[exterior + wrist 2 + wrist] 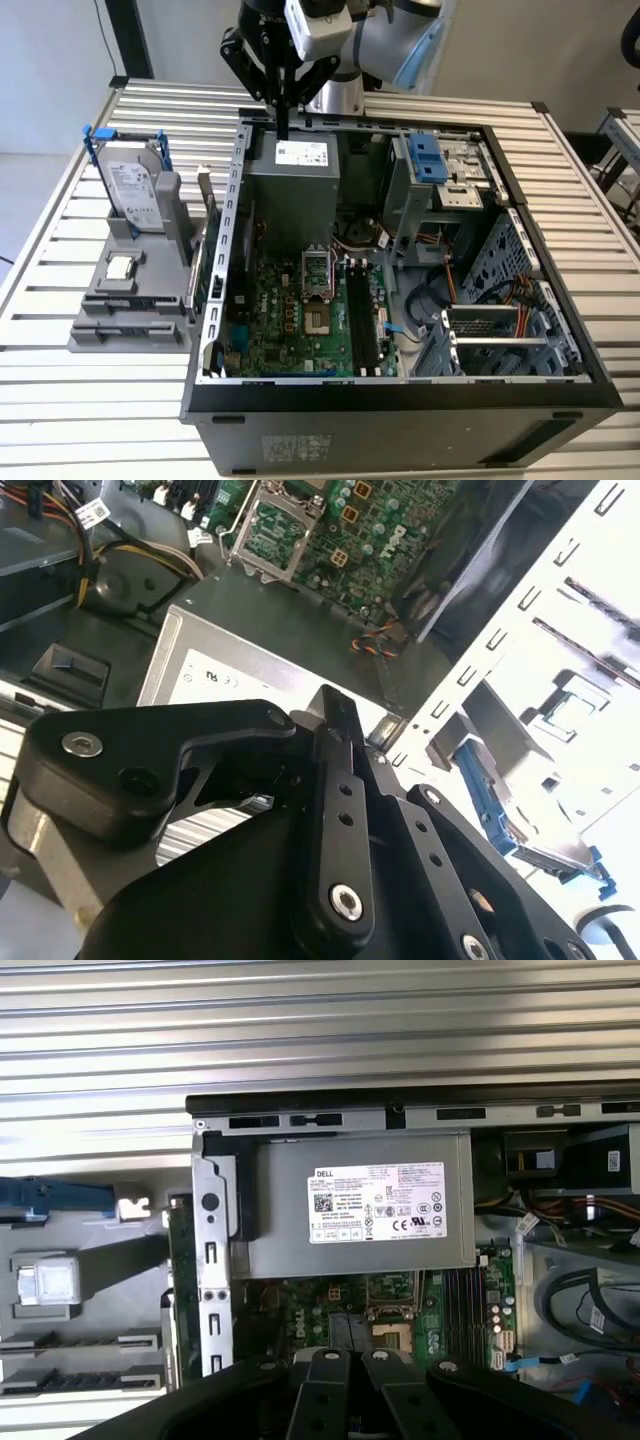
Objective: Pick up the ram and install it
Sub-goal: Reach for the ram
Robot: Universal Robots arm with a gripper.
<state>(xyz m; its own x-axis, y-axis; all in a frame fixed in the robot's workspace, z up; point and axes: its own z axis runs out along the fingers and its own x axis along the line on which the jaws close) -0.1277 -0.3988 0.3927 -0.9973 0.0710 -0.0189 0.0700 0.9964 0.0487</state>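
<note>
The ram (197, 262) is a dark green stick standing on edge along the right side of the grey holder (130, 300), just outside the open computer case (400, 400). In the first wrist view the ram (180, 1260) runs beside the case wall. My gripper (283, 125) hangs above the silver power supply (295, 170) at the back of the case. Its black fingers (330, 1385) are together with nothing between them. The long black memory slots (365, 315) lie on the motherboard, right of the processor socket (317, 285).
A silver hard drive (132, 190) in blue rails stands at the back of the holder, with a small square chip (120, 267) in front of it. Drive cages (445, 165) and bundled cables (480, 290) fill the case's right half. The slatted table (90, 400) surrounds everything.
</note>
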